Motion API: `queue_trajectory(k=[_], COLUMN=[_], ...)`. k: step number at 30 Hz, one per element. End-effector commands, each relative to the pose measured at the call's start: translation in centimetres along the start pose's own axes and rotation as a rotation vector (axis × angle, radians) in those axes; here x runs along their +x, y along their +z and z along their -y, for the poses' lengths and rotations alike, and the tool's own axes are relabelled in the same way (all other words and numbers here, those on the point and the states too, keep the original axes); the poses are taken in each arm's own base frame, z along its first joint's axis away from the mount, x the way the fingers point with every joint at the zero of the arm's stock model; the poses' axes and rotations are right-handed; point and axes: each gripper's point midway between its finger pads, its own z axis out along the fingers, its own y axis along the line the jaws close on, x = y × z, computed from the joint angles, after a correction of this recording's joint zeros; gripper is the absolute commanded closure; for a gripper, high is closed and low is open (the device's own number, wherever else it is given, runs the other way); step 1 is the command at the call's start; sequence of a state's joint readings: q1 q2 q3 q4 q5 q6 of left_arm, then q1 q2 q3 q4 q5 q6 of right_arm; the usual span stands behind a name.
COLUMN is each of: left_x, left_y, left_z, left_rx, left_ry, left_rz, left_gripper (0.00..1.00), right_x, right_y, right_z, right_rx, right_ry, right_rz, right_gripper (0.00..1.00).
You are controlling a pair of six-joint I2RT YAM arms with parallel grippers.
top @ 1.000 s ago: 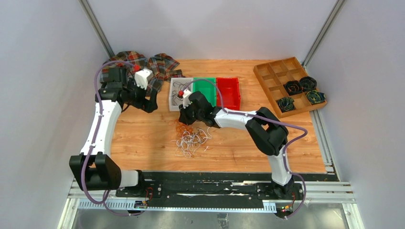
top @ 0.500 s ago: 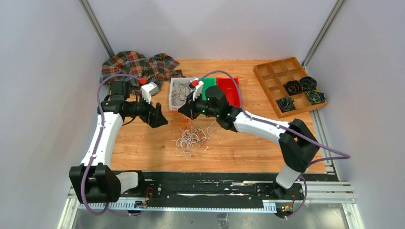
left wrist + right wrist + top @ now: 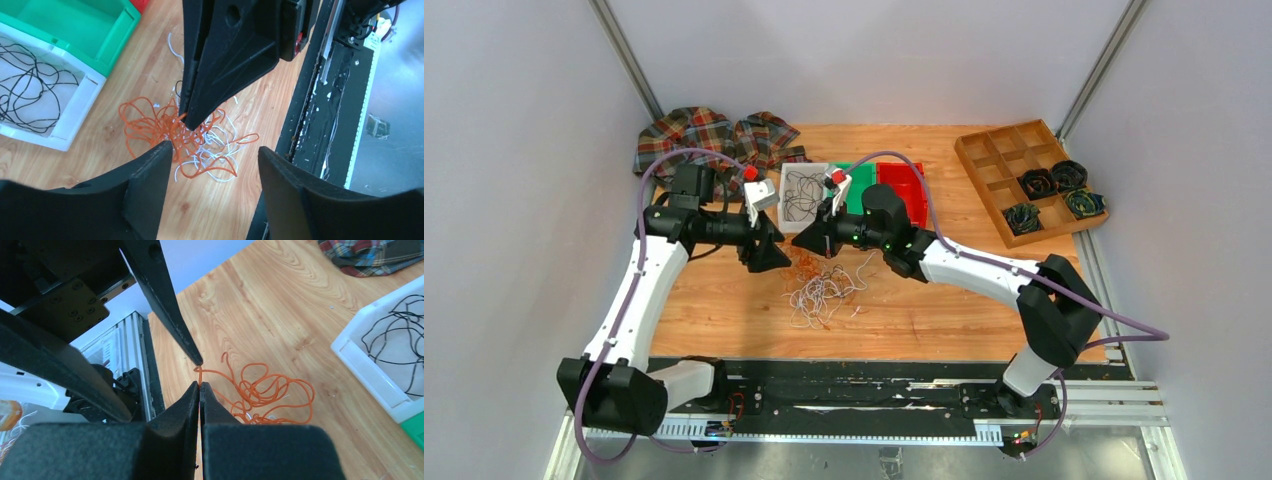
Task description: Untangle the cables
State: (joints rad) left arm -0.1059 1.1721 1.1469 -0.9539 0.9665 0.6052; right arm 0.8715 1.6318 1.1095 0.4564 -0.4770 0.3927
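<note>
**Right gripper** (image 3: 200,385): clenched on an orange strand (image 3: 199,371), which leaves the closed tips and runs down into the loops below. Whether only one strand is pinched cannot be made out.

**Left gripper** (image 3: 215,155): released, jaws apart and holding nothing. It faces the right gripper tip to tip from 9 o'clock.

**Change.** A second ago the left arm was parked by the plaid cloth (image 3: 714,135) at 10 o'clock on the table, and the right jaws were a little apart over the heap. Now the right jaws have shut and the left claw has swung in over the cables (image 3: 824,288). One orange end appears secured, so the free claw is probably placed to take a neighbouring loop and draw the two apart.

**Location.** The cables lie mid-table, at 6 o'clock from the white tray (image 3: 786,218).

**Materials.**
- Strands are hair-fine, springy and curled.
- Orange loops crowd the bunch's 11 o'clock side, and pale ones sprawl toward 6 o'clock.
- Black wires already lie loose in the white tray.
- The table (image 3: 944,310) is grained wood, and the green bin (image 3: 856,178) is glossy plastic.
</note>
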Motion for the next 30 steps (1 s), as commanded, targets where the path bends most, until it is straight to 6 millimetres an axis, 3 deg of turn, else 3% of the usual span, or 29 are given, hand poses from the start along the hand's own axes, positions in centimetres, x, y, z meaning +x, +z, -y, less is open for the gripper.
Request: queue_trajectory(k=[1, 12, 15, 18, 20, 22, 26, 29, 30], left_x=[-1.5, -2.3, -2.4, -2.8, -3.5, -4.3, -5.7, -6.1, -6.2], left_y=[-0.8, -1.3, -1.3, -1.5, -1.9, -2.4, -3.7, -4.1, -4.2], left_z=[0.8, 1.5, 1.7, 1.7, 1.9, 2.2, 1.8, 2.0, 2.1], left_rx=[0.003, -0.004, 0.007, -0.002, -0.016, -0.038, -0.129, -0.156, -0.159], left_ry=[0.100, 0.179, 0.170, 0.160, 0.142, 0.113, 0.057, 0.021, 0.009], left_rz=[0.017, 0.038, 0.043, 0.044, 0.054, 0.066, 0.068, 0.074, 0.079], left_gripper=[0.38, 0.64, 0.76, 0.95, 0.99, 0.99, 0.99, 0.99, 0.99], right_x=[-2.3, -2.6, -2.7, -2.5, -2.4, -2.5, -3.0, -3.6, -4.0], right_y=[-0.6, -1.8, -1.9, -2.0, -2.2, -2.5, -3.1, -3.2, -3.2], right_z=[-3.9, -5.9, -6.0, -6.0, -5.4, -4.3, -2.7, -2.5, -2.7], right_rx=[-0.130, -0.199, -0.199, -0.194, -0.161, -0.099, 0.024, 0.093, 0.108], right_ry=[-0.014, 0.002, 0.002, 0.006, 0.010, 0.001, -0.042, -0.114, -0.135], right_rz=[0.048, 0.053, 0.058, 0.058, 0.067, 0.097, 0.141, 0.169, 0.182], right_gripper=[0.99, 0.99, 0.99, 0.99, 0.98, 0.93, 0.72, 0.67, 0.60])
